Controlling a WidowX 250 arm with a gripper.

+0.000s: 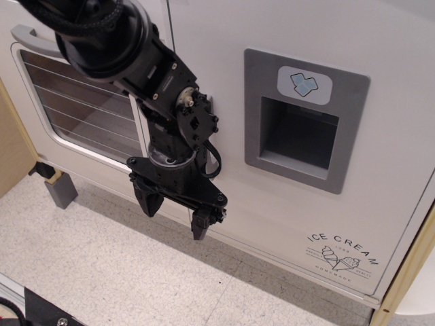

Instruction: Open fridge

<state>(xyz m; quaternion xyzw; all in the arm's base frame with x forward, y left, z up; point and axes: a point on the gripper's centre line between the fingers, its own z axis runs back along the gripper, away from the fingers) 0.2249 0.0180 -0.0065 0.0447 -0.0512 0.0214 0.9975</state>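
Note:
The fridge door (272, 210) is a large white panel filling the right of the view and looks shut. It carries a grey ice-dispenser recess (306, 129), a blue ice-cube badge (304, 84) and an "ICE CREAM" logo (343, 255). My gripper (175, 214) is open and empty, fingers pointing down. It hangs in front of the fridge door's lower left edge, by the seam with the oven door. The black arm covers that left edge, so the fridge's vertical handle is hidden behind it.
The white oven door with its striped window (81, 102) and horizontal grey handle (30, 37) is on the left. A grey cabinet foot (61, 191) stands below it on the speckled floor (102, 272). Wooden panels flank the far left (12, 149) and lower right (408, 272).

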